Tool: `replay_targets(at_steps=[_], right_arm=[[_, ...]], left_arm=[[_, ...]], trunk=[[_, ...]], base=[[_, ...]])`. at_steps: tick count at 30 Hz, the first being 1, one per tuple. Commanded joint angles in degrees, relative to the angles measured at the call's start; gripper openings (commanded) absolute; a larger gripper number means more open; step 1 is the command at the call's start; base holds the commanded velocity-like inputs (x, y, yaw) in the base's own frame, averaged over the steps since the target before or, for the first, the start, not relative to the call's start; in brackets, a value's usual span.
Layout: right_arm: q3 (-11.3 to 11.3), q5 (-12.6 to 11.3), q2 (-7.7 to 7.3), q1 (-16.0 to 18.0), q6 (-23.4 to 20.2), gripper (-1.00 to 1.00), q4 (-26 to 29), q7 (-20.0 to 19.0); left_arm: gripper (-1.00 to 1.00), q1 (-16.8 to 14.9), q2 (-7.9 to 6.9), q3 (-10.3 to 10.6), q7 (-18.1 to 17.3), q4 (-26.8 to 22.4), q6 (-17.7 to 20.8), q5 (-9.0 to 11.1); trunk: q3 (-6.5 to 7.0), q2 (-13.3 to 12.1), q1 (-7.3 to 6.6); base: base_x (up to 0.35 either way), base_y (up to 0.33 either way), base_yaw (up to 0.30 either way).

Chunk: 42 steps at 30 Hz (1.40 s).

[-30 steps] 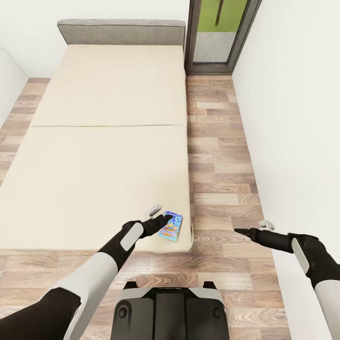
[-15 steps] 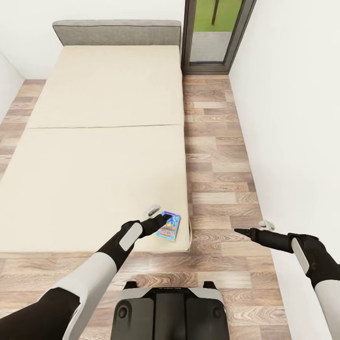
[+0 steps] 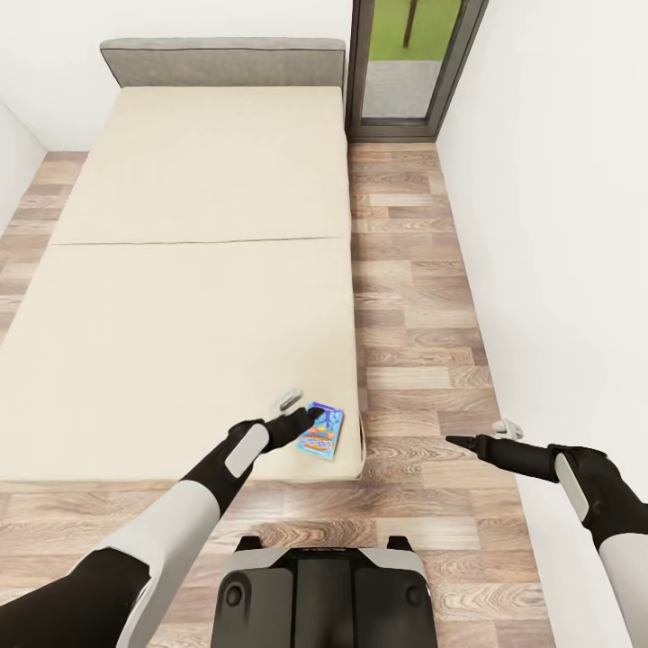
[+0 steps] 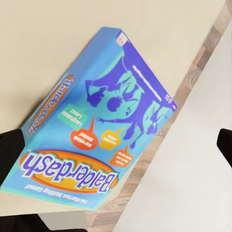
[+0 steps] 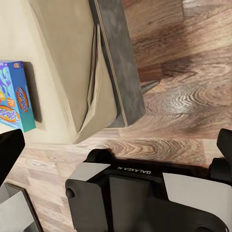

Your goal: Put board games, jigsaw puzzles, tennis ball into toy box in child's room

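A small blue board game point(image 3: 322, 430) lettered Balderdash lies flat on the beige bed point(image 3: 198, 270), at its near right corner. My left gripper point(image 3: 301, 407) hovers just over the box's left edge, open. In the left wrist view the board game point(image 4: 96, 130) lies between the two dark fingertips of the left gripper point(image 4: 116, 147), which stand wide apart. My right gripper point(image 3: 486, 434) is open over the wood floor, to the right of the bed, holding nothing. The right wrist view catches the board game point(image 5: 12, 94) at the edge of the bed point(image 5: 63, 63). The table and toy box are out of view.
A grey headboard point(image 3: 223, 61) stands at the bed's far end. A glass door point(image 3: 409, 63) lies beyond the strip of wood floor point(image 3: 405, 297). A white wall point(image 3: 558, 225) runs close along the right. My base point(image 5: 145, 193) sits at the bed's foot.
The whole view shifted slightly between the earliest frame and the later ones. The left gripper stays over the blue box and the right arm holds still.
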<state>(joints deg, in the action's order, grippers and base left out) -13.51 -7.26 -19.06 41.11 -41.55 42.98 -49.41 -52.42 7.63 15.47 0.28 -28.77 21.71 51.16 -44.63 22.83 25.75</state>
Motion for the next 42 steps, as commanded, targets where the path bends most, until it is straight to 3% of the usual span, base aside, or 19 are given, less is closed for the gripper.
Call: replay_targets(at_steps=[1, 16, 27, 42], right_arm=[[-0.06, -0.25, 0.01, 0.02, -0.37, 1.00, 0.00, -0.05], [-0.02, -0.12, 0.13, 0.02, -0.37, 1.00, 0.00, -0.02], [-0.09, -0.12, 0.02, 0.02, -0.37, 1.00, 0.08, -0.06], [-0.11, -0.12, -0.01, 0.02, -0.37, 1.00, 0.09, -0.07]], left_arm=[[1.00, -0.01, -0.05, 0.14, 0.00, -0.17, 0.12, 0.23], [1.00, 0.03, -0.27, 0.17, 0.58, -3.08, 0.29, 0.07], [1.00, -0.10, -0.66, -0.04, 0.92, 3.72, -3.08, -0.09], [1.00, -0.13, -0.86, -0.11, 1.02, 5.50, -5.41, -0.14]], trunk=[[-0.06, 0.09, 0.03], [-0.06, 0.09, 0.03], [-0.06, 0.09, 0.03], [-0.06, 0.09, 0.03]], base=[[0.000, 0.000, 0.000], [0.000, 0.000, 0.000], [0.000, 0.000, 0.000], [0.000, 0.000, 0.000]])
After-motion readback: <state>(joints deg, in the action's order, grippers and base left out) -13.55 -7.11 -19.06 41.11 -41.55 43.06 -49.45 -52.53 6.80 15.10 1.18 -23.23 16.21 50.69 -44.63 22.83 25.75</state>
